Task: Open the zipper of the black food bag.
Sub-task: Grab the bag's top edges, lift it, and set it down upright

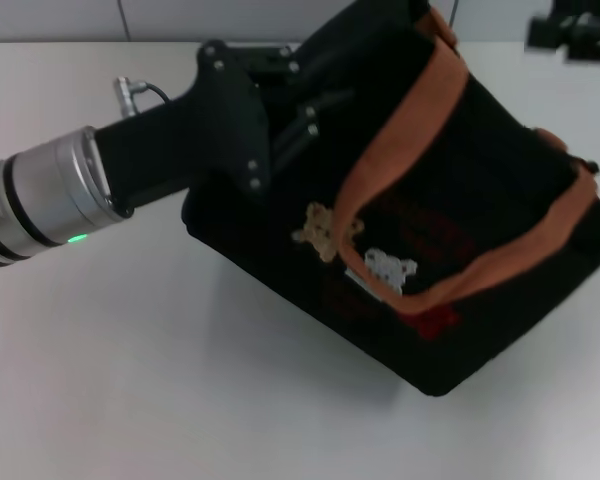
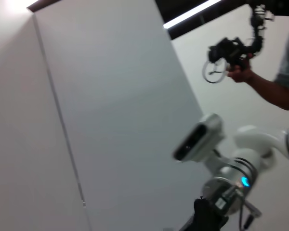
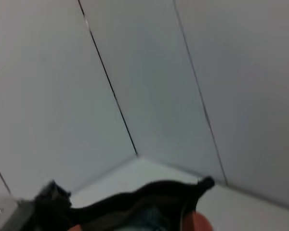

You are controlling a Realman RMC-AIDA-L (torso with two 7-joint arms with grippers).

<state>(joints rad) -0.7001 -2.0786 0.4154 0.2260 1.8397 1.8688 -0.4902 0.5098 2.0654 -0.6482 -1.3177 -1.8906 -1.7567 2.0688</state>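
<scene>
The black food bag (image 1: 450,230) lies tilted on the white table, right of centre in the head view, its orange-brown handles (image 1: 400,130) and small bears facing me. My left gripper (image 1: 302,112) comes in from the left and sits against the bag's upper left end; its fingers merge with the dark fabric. The right wrist view shows the bag's top edge (image 3: 135,198) close by, ending in a small dark tab (image 3: 207,183). The zipper's pull is hidden. In the left wrist view the right arm (image 2: 241,175) shows with a dark gripper base (image 2: 207,216).
My open right gripper hovers above the table's far right corner. A grey panelled wall (image 3: 149,72) rises behind the table. A person's arm holding a camera rig (image 2: 236,50) appears in the left wrist view. The table (image 1: 130,380) runs on bare in front of the bag.
</scene>
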